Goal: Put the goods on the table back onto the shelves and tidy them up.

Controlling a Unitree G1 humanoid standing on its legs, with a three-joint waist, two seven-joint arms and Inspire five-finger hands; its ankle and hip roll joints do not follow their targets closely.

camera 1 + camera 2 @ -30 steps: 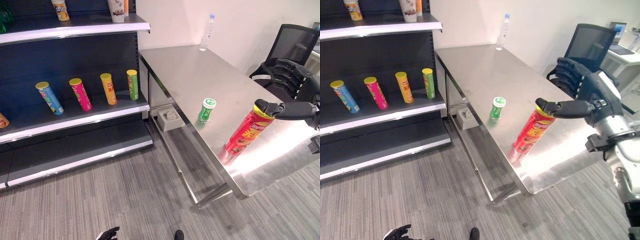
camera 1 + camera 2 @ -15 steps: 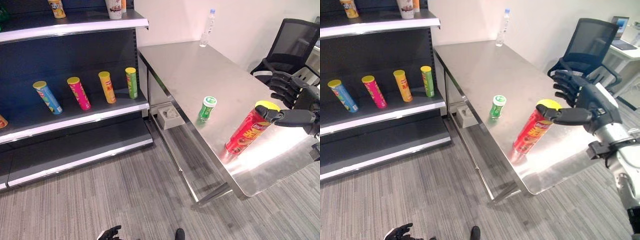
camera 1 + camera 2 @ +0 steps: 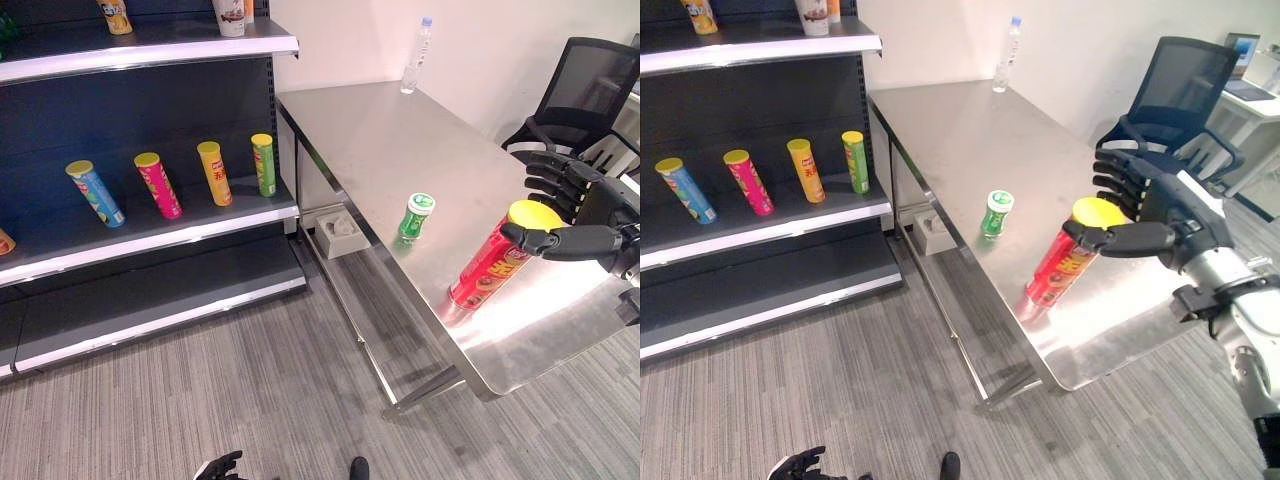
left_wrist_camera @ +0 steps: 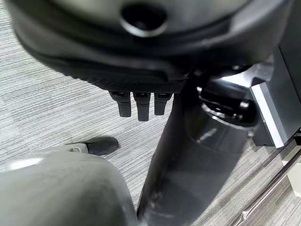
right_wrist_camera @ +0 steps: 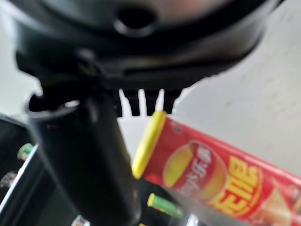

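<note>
Right eye view shows the right hand [image 3: 1160, 205] with fingers [image 3: 1118, 180] spread, unclenched, flanking the red can [image 3: 1065, 265]; closing off-centre could topple it across the worktop [image 3: 970, 140].

The left hand [image 4: 141, 56] hangs over grey striped carpet [image 4: 42, 108], its fingers [image 4: 142, 106] straight and holding nothing.

Head stereo downward; wrist cams close-up.
</note>
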